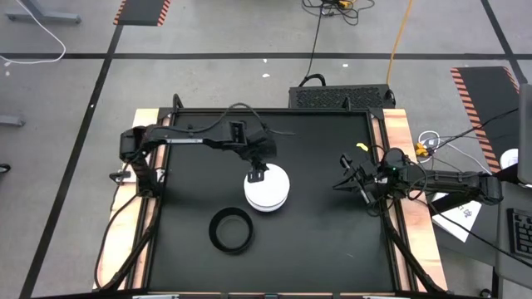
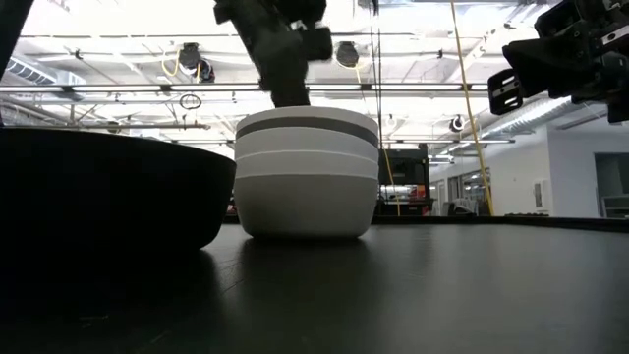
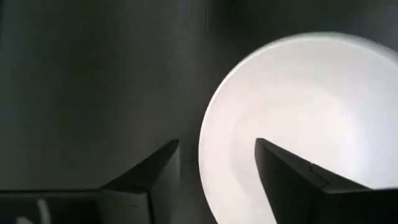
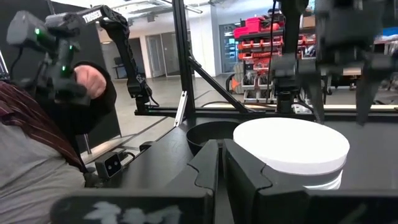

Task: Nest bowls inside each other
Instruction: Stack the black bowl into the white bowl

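Nested white bowl stack (image 1: 267, 190) mid-tabletop; left gripper (image 1: 257, 175) over rim, jaws spread. Black bowl (image 1: 231, 230) near. Right gripper (image 1: 347, 174) raised aside, jaws pressed together.

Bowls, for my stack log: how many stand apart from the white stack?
1: the black bowl sits alone, just front-left of the white stack. Bowls nested inside the stack can't be counted.

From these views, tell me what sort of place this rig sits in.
Probably an industrial robotics lab or workshop. The high view shows hazard-striped floor mats and loose cables on a concrete floor; the low view shows exposed ceiling trusses; the right wrist view shows storage shelving and a person holding a teleoperation handle.
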You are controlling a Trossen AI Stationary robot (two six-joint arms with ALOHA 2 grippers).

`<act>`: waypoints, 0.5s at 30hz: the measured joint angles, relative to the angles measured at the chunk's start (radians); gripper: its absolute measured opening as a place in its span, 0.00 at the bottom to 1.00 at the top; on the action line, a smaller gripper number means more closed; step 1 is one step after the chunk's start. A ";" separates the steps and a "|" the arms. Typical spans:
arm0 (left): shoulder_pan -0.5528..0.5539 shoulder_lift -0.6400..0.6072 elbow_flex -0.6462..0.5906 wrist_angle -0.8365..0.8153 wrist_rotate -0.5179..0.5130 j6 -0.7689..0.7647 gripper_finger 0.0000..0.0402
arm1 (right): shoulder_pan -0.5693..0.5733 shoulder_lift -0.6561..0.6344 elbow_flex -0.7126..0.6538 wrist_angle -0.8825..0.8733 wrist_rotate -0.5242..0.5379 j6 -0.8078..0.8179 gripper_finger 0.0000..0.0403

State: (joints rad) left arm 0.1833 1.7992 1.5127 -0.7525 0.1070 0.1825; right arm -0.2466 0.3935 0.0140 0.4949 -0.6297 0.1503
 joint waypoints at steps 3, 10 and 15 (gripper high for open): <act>0.000 -0.063 -0.001 0.001 0.016 -0.007 0.55 | 0.000 0.000 0.000 0.000 0.000 0.002 0.04; -0.017 -0.279 -0.093 0.070 0.014 -0.031 0.57 | 0.000 0.000 0.000 -0.003 0.000 0.006 0.04; -0.014 -0.463 -0.251 0.199 -0.032 -0.057 0.57 | 0.000 0.000 0.000 -0.006 0.000 0.009 0.04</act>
State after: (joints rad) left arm 0.1694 1.3367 1.2614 -0.5531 0.0748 0.1257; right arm -0.2466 0.3935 0.0143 0.4885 -0.6300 0.1597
